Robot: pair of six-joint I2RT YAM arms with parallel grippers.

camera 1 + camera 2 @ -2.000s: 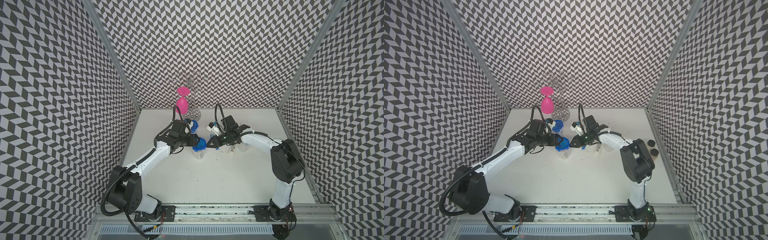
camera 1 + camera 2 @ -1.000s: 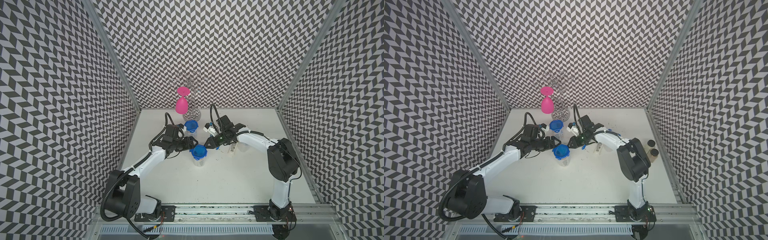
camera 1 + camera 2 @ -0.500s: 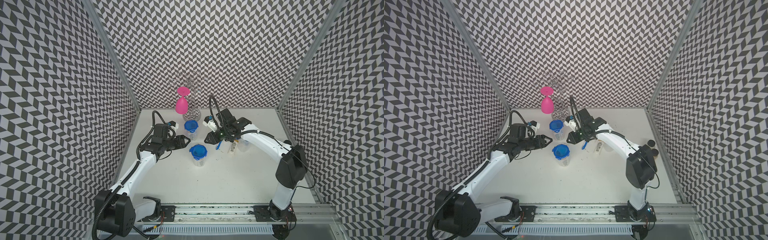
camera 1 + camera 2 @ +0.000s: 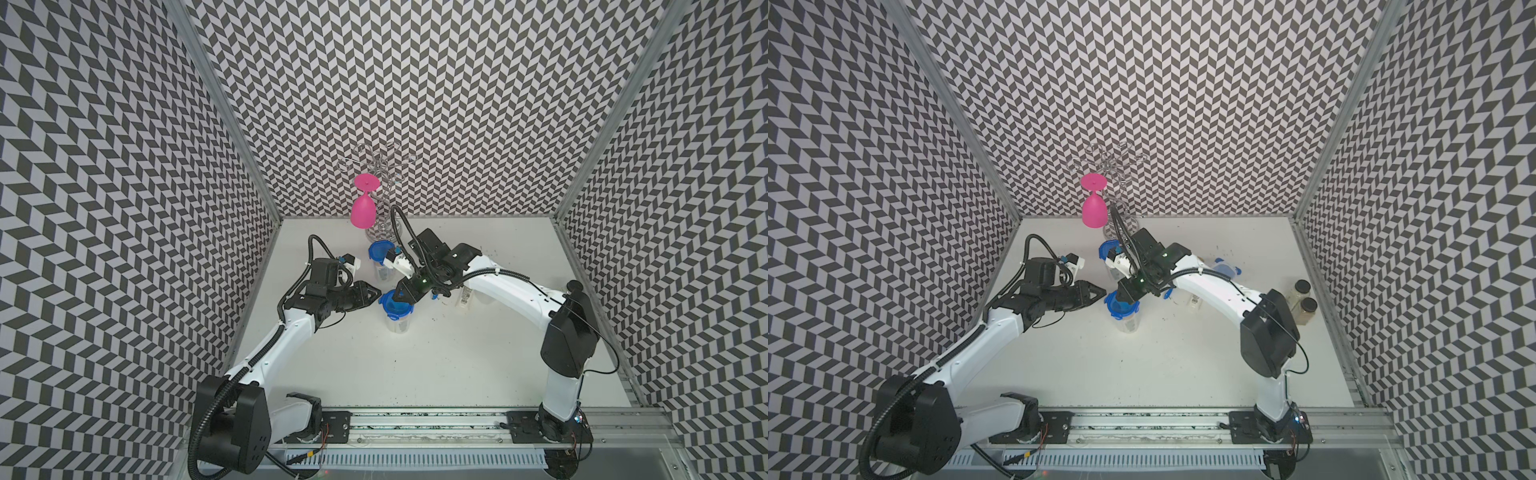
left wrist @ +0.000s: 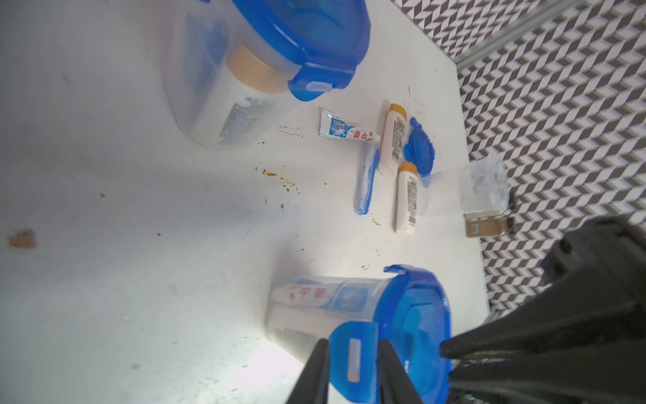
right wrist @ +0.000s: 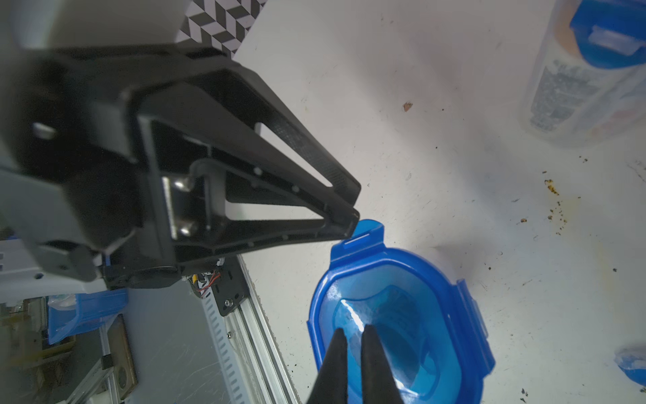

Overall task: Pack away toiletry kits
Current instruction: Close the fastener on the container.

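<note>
- In both top views: sealing the near jar (image 4: 397, 324), mid-table, kit already inside; left gripper (image 4: 376, 294) and right gripper (image 4: 400, 291) meeting at its blue lid (image 4: 1121, 308).
- Left wrist: jaws narrowed about the raised tab (image 5: 353, 355) (pinching or just touching, cannot tell); next, probably snapping it down squarely.
- Right wrist: right gripper clenched, empty, tips seemingly pressing the lid.
- Half a second back: left gripper well aside and wider, right gripper short of the lid.

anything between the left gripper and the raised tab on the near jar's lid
Nothing visible does. In the left wrist view the fingers of the left gripper flank the raised tab, with no object between them. The right gripper sits over the top of the lid, beside the tab and not in the path.
</note>
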